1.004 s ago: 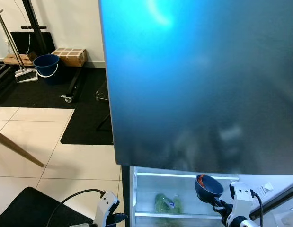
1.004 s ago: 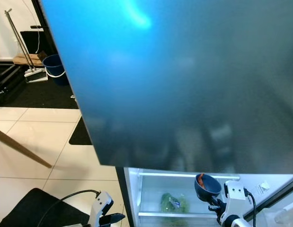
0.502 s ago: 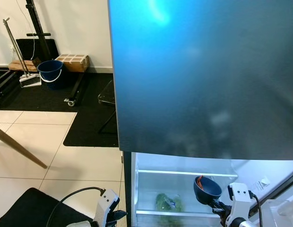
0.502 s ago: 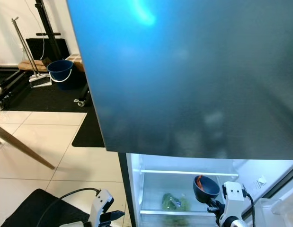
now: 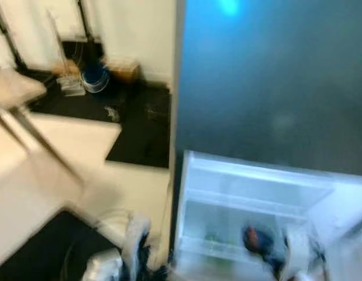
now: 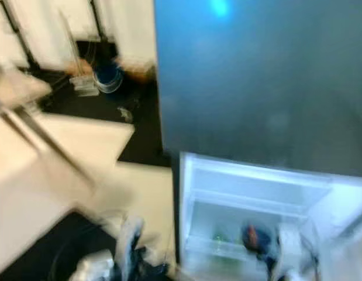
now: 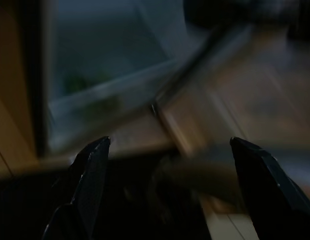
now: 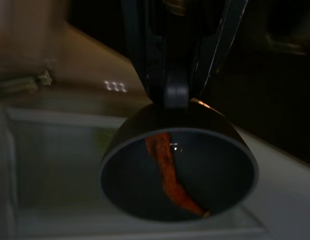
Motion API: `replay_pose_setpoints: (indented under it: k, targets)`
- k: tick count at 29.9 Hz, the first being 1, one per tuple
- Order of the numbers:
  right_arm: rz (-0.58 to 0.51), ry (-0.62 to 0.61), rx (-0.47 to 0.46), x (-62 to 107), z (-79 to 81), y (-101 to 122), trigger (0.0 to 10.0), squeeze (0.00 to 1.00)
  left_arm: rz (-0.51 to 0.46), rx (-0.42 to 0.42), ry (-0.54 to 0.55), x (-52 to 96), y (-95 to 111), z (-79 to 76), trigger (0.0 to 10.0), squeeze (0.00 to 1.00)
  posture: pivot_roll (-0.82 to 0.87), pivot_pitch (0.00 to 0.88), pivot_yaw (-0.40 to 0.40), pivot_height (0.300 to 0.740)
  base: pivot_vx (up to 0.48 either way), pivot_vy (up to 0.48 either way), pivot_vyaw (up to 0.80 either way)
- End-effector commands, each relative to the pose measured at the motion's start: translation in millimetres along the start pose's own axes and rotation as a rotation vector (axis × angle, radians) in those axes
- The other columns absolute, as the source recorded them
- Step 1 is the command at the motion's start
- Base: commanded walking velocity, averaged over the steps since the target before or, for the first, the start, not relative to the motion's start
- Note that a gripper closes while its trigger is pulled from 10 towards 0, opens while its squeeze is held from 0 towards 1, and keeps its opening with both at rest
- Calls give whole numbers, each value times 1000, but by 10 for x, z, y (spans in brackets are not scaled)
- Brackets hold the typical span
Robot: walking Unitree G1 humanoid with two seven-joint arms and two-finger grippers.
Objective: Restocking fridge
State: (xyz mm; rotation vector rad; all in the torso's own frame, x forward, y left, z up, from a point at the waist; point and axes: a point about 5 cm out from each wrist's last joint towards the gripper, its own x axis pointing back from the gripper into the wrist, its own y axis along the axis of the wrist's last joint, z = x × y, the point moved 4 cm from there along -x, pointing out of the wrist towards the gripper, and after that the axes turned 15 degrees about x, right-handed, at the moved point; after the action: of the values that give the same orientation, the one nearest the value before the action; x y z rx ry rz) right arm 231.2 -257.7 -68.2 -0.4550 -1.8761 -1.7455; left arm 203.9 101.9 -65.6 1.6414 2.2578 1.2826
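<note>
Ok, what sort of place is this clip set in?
Probably a home kitchen or utility area, though the frames are blurred: an open fridge with lit shelves, a tiled floor, and a blue bucket by the wall. The right hand holds a dark bowl.

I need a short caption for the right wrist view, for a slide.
Right gripper holds a dark bowl with an orange-red strip inside, before the open fridge.

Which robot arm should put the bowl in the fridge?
The right. Its gripper is shut on the dark bowl in front of the open fridge; the left gripper is open.
</note>
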Motion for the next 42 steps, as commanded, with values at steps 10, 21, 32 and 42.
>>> replay_pose_setpoints:
  k: [10, 21, 32, 42]
  targets:
    - [38, -19, -1, 36, -12, -103, 10000, 0, -63, -70, 42, -63, 277, 43, 10000, 0, 76, 0, -32, 740, 0, 0, 0]
    - [-31, -63, -1, -23, -97, 110, 10000, 0, -99, -167, 4, -136, 506, -30, 10000, 0, 76, 0, -31, 740, 0, 0, 0]
    - [-72, -60, 12, -68, -73, 225, 10000, 0, -101, -222, -20, -183, 570, -90, 10000, 0, 74, 0, -27, 740, 0, 0, 0]
    - [-218, -110, -60, -103, -219, 590, 10000, 0, -124, -377, -113, -200, 745, -256, 10000, 0, 79, 0, -24, 740, 0, 0, 0]
